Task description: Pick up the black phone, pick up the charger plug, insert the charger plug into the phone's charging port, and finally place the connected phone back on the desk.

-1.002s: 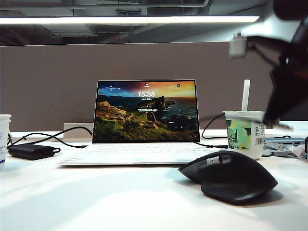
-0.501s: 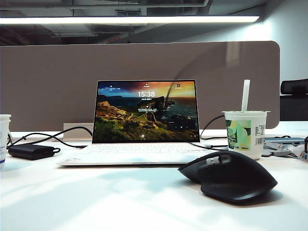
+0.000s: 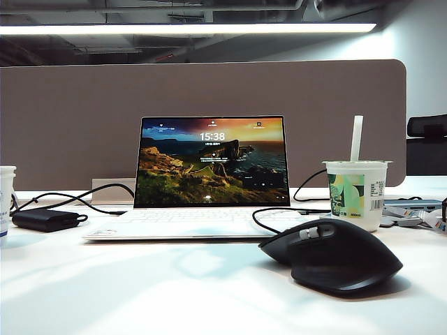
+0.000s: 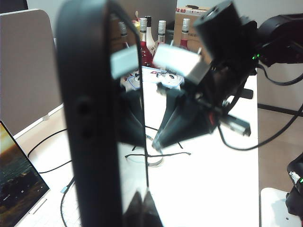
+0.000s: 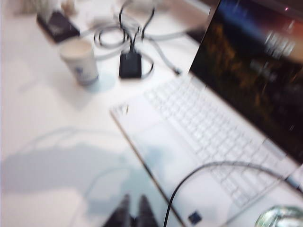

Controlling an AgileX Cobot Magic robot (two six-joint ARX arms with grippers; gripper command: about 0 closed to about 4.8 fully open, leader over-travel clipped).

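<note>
On the white counter (image 3: 140, 293) the exterior view shows one open laptop (image 3: 209, 174), one black mouse (image 3: 335, 255), one black power brick (image 3: 45, 220), one lidded drink cup (image 3: 356, 192) with a straw, and part of a second cup (image 3: 5, 199) at the far left edge; neither arm shows there. One black phone (image 4: 102, 123) is off the counter, standing upright on its short end and seen edge-on close before the left wrist camera, gripped from below by the left tool (image 4: 139, 208), whose jaws are closed on the phone's lower end. The right tool (image 4: 163, 125) hangs above the counter just beyond the phone in the left wrist view. In the blurred right wrist view the right tool (image 5: 133, 213) has its two fingertips almost together over the laptop's front edge; whether it grips anything I cannot tell. One thin black cable (image 5: 199, 177) arcs past those fingertips across the keyboard; its plug cannot be made out.
</note>
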